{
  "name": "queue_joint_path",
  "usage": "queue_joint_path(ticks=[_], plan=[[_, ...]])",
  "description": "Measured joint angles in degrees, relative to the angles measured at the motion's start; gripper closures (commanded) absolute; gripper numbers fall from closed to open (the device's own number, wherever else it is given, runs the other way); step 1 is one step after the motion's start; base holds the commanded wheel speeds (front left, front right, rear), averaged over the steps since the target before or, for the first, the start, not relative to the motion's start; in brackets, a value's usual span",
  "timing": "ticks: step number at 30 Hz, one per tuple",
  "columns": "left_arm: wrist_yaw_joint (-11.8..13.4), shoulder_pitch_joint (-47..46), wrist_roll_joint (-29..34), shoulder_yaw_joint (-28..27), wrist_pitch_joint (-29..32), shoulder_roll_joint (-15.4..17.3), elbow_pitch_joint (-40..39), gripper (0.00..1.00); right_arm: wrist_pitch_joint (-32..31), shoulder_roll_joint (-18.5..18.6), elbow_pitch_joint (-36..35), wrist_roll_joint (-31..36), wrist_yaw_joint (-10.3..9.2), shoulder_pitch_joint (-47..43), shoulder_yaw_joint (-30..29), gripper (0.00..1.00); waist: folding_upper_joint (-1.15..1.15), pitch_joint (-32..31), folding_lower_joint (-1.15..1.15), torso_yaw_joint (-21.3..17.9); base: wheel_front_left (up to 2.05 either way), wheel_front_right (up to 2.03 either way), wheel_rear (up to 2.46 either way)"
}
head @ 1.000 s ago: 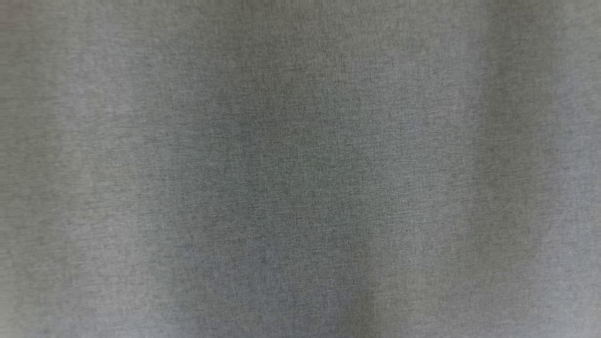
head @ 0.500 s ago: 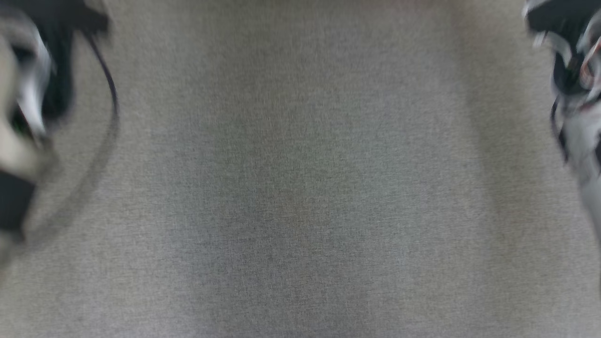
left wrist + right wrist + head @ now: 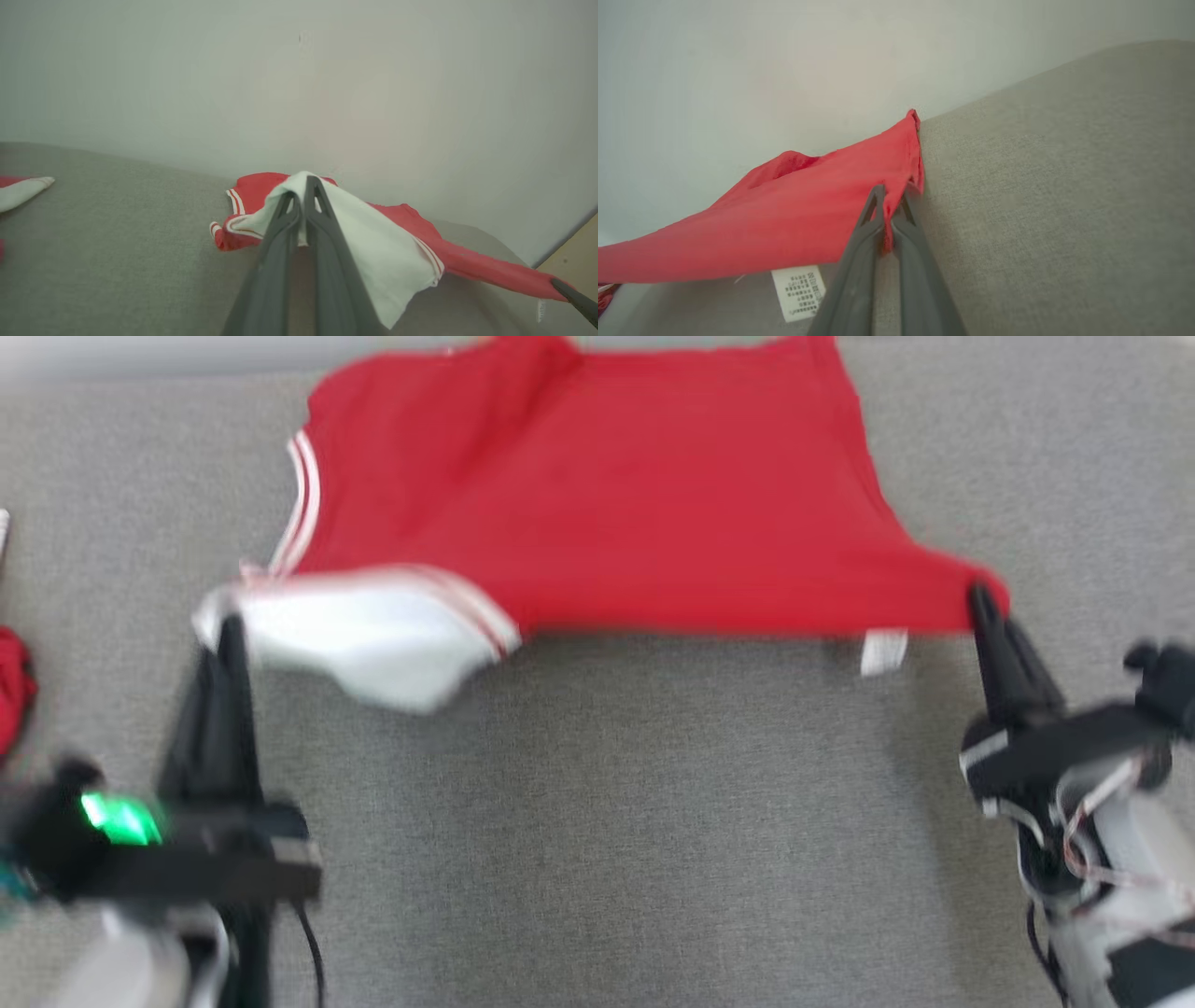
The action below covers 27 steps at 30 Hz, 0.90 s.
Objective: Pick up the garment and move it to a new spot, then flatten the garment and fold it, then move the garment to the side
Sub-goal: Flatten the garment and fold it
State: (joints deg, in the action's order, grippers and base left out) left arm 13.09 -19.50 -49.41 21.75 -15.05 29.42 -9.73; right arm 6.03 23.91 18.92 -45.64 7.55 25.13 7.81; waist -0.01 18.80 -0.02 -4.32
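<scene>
Left claw [image 3: 227, 627] clamped on garment [image 3: 607, 504] corner, right claw [image 3: 979, 595] likewise

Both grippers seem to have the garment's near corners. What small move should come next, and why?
The left gripper is shut on the white-lined corner and the right gripper on the red corner. The garment is stretched taut between them, and its near edge appears lifted off the grey surface. So probably lower both together to lay that edge flat.
</scene>
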Motion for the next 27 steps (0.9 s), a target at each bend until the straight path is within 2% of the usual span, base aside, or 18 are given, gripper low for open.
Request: queue_joint_path(ticks=[5, 10, 14, 20, 27], plan=[[-0.6, 11.6, 0.8, -2.7, 0.0, -4.3, -0.6, 1.00, -1.2, -3.2, -1.9, 1.0, 0.00, -8.8, -4.1, 1.00, 0.00, -2.3, 0.00, 0.0, 0.00, 0.00, 0.00], [-2.9, 19.5, 1.0, -4.5, 0.0, -8.8, 0.4, 1.00, -3.5, -5.3, -3.2, 4.0, 0.00, -17.2, -7.2, 1.00, 0.00, -4.4, 0.01, 0.5, 0.00, 0.00, 0.00], [-4.4, 24.1, 1.4, -4.5, 0.0, -11.1, 1.9, 1.00, -5.4, -7.3, -5.1, 6.3, 0.00, -22.3, -10.3, 1.00, 0.00, -6.1, 0.01, 1.0, 0.00, 0.00, 0.00], [-6.1, 27.7, 1.9, -3.3, 0.0, -12.2, 3.2, 1.00, -8.2, -10.2, -8.9, 9.0, 0.00, -28.2, -15.1, 1.00, 0.00, -7.3, 0.01, 1.6, 0.00, 0.00, 0.00], [-7.7, 23.9, 3.1, -2.8, 0.7, -11.1, 3.8, 1.00, -11.2, -12.7, -11.6, 10.0, 0.00, -27.3, -16.8, 1.00, 0.01, -7.7, 0.02, 1.2, 0.00, 0.00, 0.00]])
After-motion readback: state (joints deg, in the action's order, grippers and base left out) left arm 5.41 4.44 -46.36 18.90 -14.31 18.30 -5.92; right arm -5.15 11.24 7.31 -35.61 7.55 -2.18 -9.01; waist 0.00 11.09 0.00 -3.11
